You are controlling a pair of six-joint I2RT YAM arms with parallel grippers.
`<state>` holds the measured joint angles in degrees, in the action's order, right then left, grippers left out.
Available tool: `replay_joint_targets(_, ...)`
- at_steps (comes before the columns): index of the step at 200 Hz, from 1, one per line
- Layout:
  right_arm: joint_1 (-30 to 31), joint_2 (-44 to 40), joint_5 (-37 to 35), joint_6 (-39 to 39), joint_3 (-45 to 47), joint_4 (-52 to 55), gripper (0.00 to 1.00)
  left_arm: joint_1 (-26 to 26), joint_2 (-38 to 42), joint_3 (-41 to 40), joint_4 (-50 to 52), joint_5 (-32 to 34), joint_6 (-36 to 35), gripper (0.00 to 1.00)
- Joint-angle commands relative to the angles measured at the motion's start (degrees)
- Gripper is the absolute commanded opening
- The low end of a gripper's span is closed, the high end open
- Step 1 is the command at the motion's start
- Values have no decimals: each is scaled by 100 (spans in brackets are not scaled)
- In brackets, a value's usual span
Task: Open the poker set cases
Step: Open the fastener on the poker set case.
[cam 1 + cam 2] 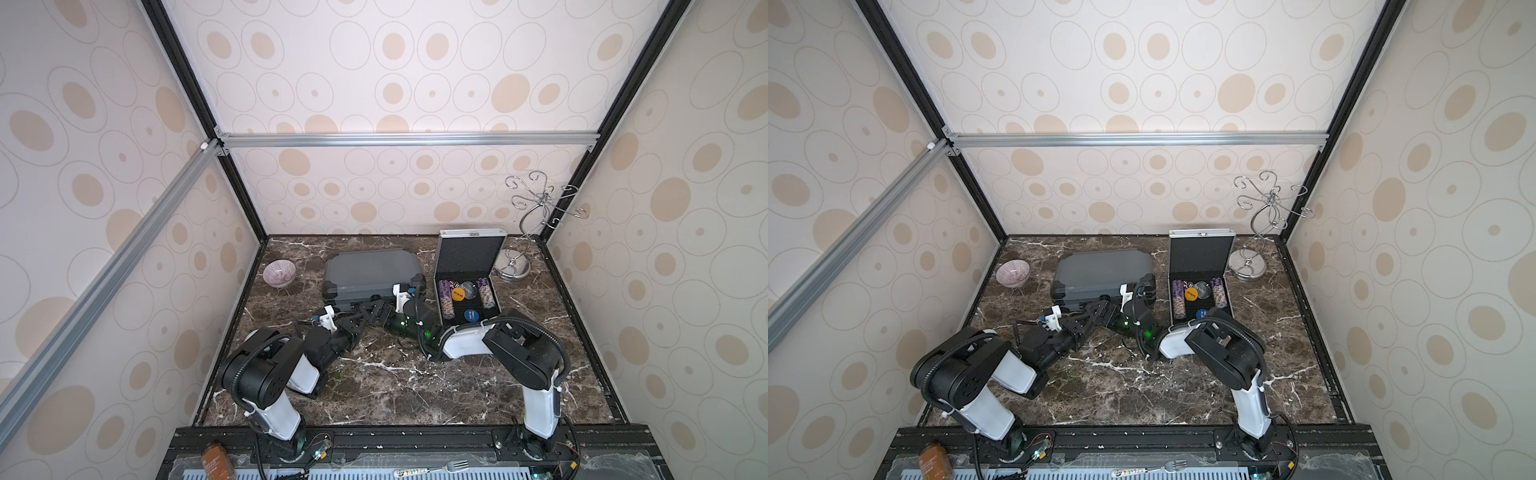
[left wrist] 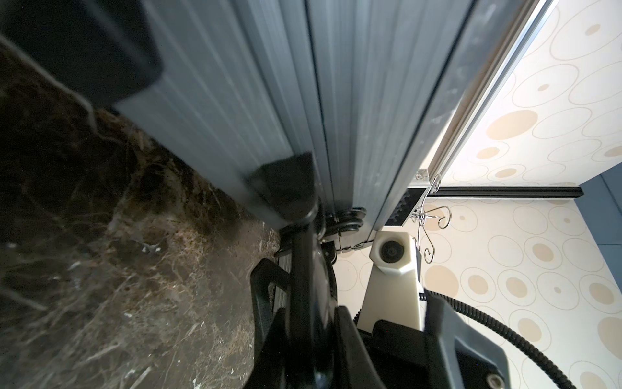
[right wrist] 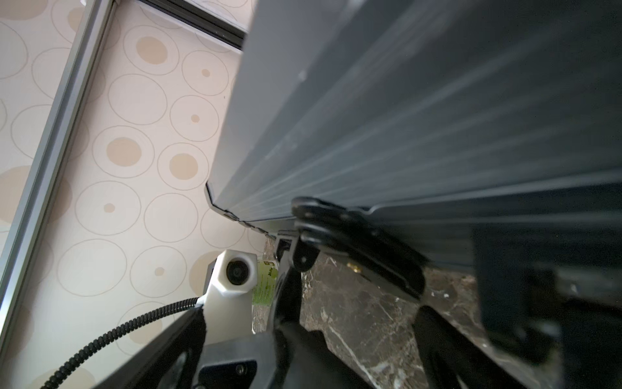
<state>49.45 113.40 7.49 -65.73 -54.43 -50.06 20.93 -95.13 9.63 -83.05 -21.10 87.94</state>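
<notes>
The dark grey poker set case (image 1: pixel 365 272) (image 1: pixel 1100 274) lies flat at the table's back centre with its lid down. The silver case (image 1: pixel 469 266) (image 1: pixel 1200 266) stands open to its right, lid upright and chips inside. My left gripper (image 1: pixel 365 317) (image 2: pixel 308 336) is at the grey case's front edge, shut on its black handle (image 2: pixel 304 262). My right gripper (image 1: pixel 415 289) (image 3: pixel 363 303) is open near the middle of that case's front, by the black handle. The grey case wall (image 3: pixel 404 118) fills the upper right of the right wrist view.
A pink bowl (image 1: pixel 279 273) sits left of the grey case. A chrome wire stand (image 1: pixel 515 266) stands at the back right corner. Patterned walls enclose the marble table (image 1: pixel 395 382). A fork (image 1: pixel 455 466) and a bottle (image 1: pixel 216 459) lie on the front rail.
</notes>
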Motion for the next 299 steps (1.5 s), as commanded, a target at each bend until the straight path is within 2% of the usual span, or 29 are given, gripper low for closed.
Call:
replay_joint_targets(1,-90,220,-108,-297,-19,-488,99,131,119,66,-1363,-207,-226,0)
replay_joint_targets(67,-170,183,16,-472,229,-1212,95,166,-637,-99,-2247,-134,112,0)
replay_joint_targets(164,-247,62,-317,-308,583,-924,96,182,-799,-250,-2248,71,195,0)
replay_joint_targets(213,-302,163,-197,-299,546,-1213,96,179,-879,-299,-2242,127,215,0)
replay_joint_targets(268,-309,393,75,-431,492,-2252,92,190,-998,-302,-2244,161,260,0)
replay_joint_targets(299,-313,284,72,-316,569,-2315,92,184,-1046,-290,-2250,177,292,0)
